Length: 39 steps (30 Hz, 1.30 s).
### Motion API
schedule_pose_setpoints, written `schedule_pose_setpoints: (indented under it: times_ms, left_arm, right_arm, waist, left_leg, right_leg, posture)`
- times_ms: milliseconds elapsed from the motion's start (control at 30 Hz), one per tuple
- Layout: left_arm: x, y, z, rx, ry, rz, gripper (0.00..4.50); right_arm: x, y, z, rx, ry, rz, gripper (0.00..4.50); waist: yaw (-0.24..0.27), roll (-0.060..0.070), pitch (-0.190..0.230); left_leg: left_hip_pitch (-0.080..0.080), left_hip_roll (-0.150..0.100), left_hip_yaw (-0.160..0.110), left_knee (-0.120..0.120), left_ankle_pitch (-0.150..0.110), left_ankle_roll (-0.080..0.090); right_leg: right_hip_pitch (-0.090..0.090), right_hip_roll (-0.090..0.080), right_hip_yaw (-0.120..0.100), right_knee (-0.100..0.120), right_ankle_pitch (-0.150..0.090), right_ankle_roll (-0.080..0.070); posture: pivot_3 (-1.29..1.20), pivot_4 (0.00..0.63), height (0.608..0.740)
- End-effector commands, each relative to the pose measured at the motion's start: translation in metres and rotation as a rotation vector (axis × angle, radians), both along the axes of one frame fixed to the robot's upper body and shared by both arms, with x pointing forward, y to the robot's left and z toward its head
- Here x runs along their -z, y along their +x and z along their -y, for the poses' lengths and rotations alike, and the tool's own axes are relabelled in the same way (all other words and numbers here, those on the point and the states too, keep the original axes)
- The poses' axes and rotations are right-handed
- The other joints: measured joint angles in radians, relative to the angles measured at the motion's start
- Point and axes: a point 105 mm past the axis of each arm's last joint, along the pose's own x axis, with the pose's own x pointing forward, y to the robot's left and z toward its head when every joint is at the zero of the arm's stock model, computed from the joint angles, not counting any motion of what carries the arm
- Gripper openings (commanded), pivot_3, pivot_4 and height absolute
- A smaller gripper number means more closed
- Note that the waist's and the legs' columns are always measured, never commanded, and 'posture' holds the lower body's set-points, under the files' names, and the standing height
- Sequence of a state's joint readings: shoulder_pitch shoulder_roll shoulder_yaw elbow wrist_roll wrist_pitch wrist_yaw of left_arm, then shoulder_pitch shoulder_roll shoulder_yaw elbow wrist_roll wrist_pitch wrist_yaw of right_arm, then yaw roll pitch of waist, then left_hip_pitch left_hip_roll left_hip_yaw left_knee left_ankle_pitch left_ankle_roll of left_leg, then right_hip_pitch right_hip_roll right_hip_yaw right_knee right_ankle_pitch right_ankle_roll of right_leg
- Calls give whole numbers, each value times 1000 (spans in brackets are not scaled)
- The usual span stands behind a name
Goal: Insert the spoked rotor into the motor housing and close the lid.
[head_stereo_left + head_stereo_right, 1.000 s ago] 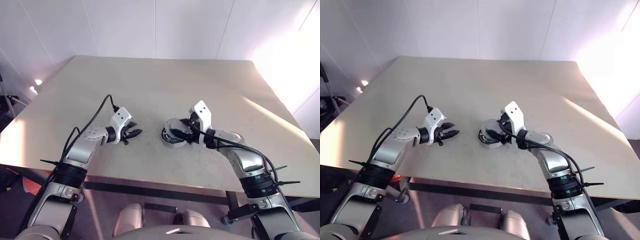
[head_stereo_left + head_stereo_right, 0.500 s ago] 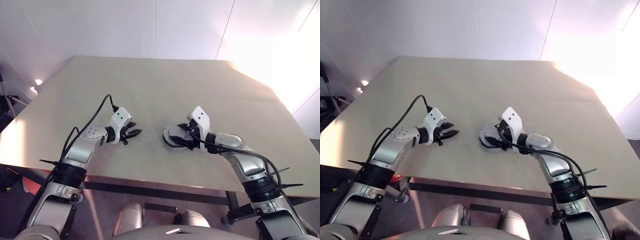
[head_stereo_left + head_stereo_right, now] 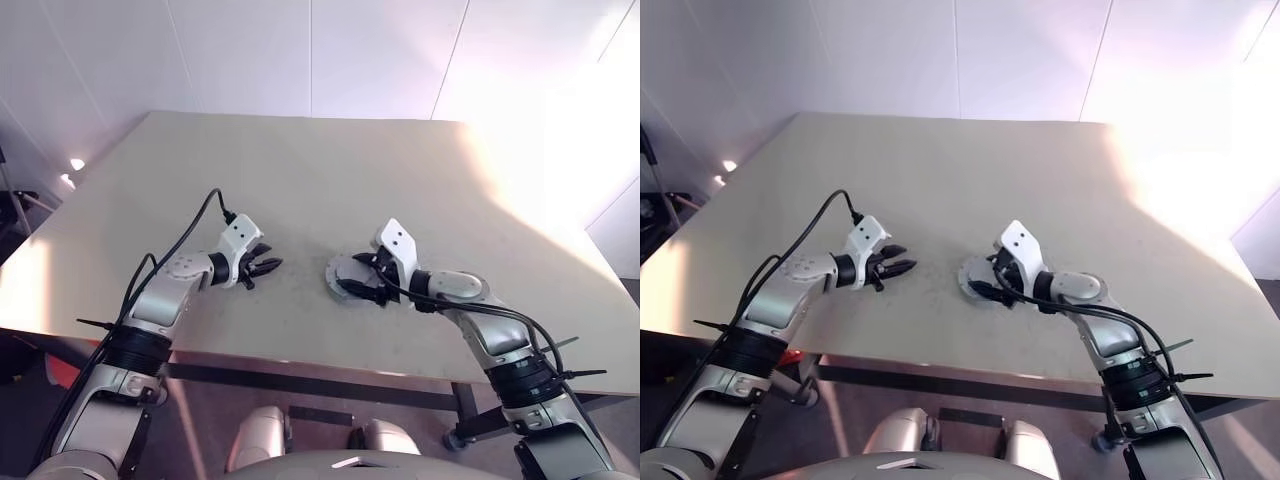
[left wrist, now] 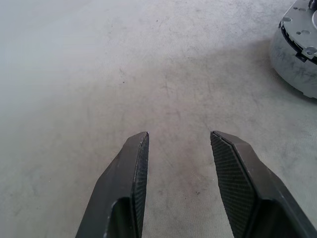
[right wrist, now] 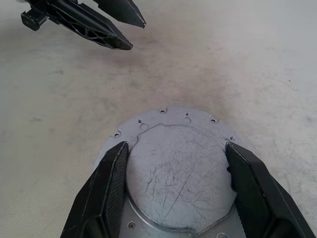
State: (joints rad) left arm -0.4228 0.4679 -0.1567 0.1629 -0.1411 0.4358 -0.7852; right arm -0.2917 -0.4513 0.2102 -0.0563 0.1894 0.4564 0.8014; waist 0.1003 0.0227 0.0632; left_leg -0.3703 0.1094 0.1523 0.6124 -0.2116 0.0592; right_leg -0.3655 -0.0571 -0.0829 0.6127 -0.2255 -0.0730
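A round grey metal part, which I take for the motor housing (image 5: 178,168), lies on the table under its lid, which has a flat, scratched face up and a flange with small holes around it. A dark band runs round its side (image 4: 297,59). My right gripper (image 3: 352,280) is shut on the lid, one finger (image 5: 111,183) against each side of the raised face. My left gripper (image 4: 178,136) stands open and empty a short way to the left of it, fingers pointing at it. The spoked rotor is out of view.
The beige table (image 3: 330,170) stretches far ahead and to both sides. Its front edge (image 3: 300,360) runs just below both hands. A black cable (image 3: 195,225) loops over my left forearm.
My right hand has sunk and drawn back a little with the grey lid, which was tilted up and now lies flat on the housing. The left arm has kept still.
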Motion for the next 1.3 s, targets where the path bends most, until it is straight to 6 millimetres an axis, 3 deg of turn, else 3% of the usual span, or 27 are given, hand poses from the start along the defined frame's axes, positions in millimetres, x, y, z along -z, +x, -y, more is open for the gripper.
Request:
schedule_pose_setpoints:
  times_ms: [33, 533, 867, 1300]
  left_arm:
    - [-14, 4, -3, -4, -10, 48, 2096]
    - [-13, 2, -3, -6, -13, 42, 2096]
    - [-12, 1, -3, -9, -16, 37, 2096]
    - [-11, 1, -4, -16, -19, 33, 2096]
  right_arm:
    - [-4, 1, 0, -13, -22, 35, 3005]
    - [9, 6, 4, 37, -61, -11, 3005]
    - [26, -9, 10, 1, -104, -86, 3005]
    - [45, -16, 18, 15, -142, -153, 3005]
  waist:
    - [0, 0, 0]
    - [-1, -1, -1]
    - [2, -4, -4]
    - [3, -7, -7]
  left_leg:
    - [0, 0, 0, 0, 0, 0]
    - [6, 0, 0, 0, 0, 0]
    - [6, 0, 0, 0, 0, 0]
    - [10, 0, 0, 0, -3, 5]
  right_leg:
    - [0, 0, 0, 0, 0, 0]
    - [5, 0, 0, 0, -3, 5]
    - [6, 0, 0, -1, 0, 1]
    - [13, 0, 0, -6, 0, 1]
  posture:
    - [0, 0, 740]
    - [0, 0, 740]
    - [0, 0, 740]
    - [0, 0, 740]
